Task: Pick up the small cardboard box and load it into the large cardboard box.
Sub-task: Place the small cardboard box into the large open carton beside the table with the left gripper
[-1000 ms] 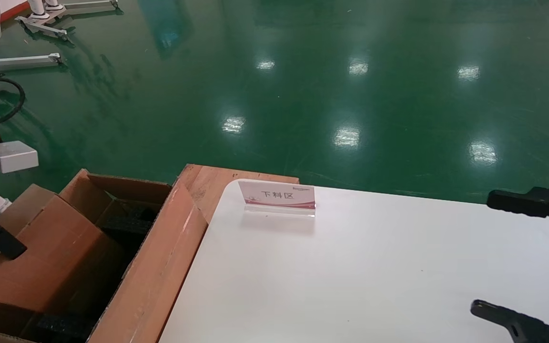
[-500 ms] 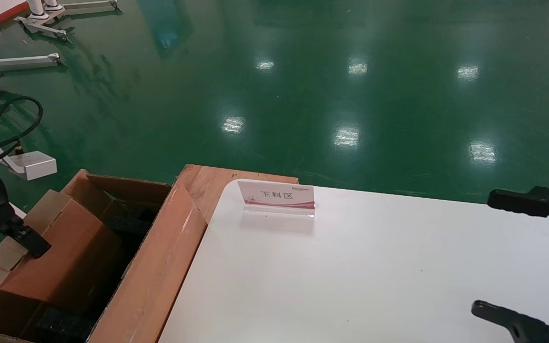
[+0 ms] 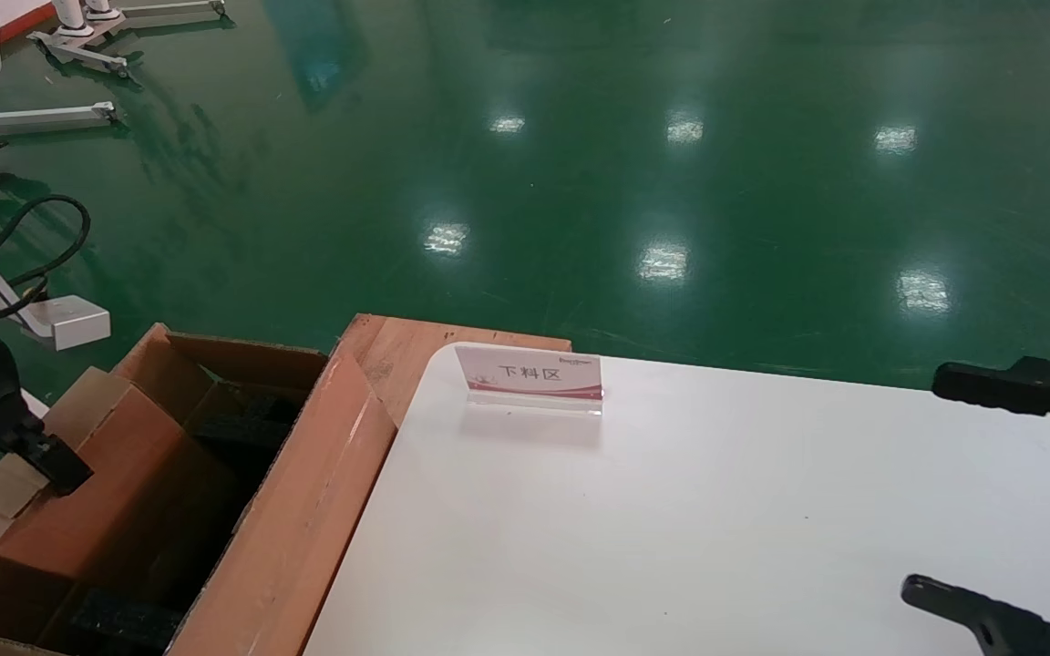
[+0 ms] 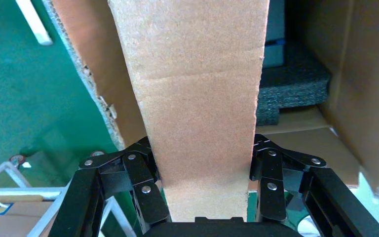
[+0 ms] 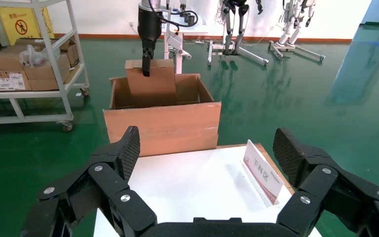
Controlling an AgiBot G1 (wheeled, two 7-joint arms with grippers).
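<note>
The small cardboard box (image 3: 106, 483), plain orange-brown with paler flaps, stands partly down inside the large cardboard box (image 3: 293, 528) at the table's left. It also shows in the left wrist view (image 4: 197, 98) and the right wrist view (image 5: 150, 79). My left gripper (image 3: 56, 469) is shut on the small box's upper edge; both fingers (image 4: 143, 182) press its sides. Black foam blocks (image 4: 291, 86) lie at the big carton's bottom. My right gripper (image 5: 207, 153) is open and empty over the white table's right side, also seen in the head view (image 3: 1008, 492).
A white table (image 3: 716, 528) carries a standing sign card (image 3: 530, 375). A wooden board (image 3: 397, 351) lies between table and carton. A shelf rack with cartons (image 5: 24, 64) and robot stands (image 5: 237, 29) stand on the green floor beyond.
My left gripper has moved rightward over the large carton with the small box, then lowered it slightly deeper. The right arm has not moved.
</note>
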